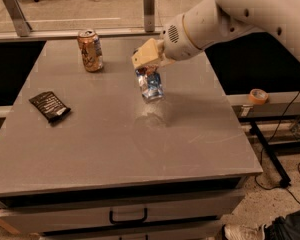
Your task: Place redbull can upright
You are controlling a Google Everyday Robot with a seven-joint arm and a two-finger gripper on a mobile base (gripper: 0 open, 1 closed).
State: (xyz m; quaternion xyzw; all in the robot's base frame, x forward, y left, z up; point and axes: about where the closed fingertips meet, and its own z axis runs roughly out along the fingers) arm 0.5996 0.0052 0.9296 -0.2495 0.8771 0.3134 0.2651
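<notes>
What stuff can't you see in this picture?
Camera view, redbull can: its upper end is hidden by the gripper clamped on it, over the table's middle.
Camera view, black packet: its print is too small to read.
Camera view, robot arm: cut off by the top and right edges.

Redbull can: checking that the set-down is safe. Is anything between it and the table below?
Nothing visible. The gripper holds the redbull can tilted over a bare patch of table. The gold can and black packet lie well apart from it.
</notes>
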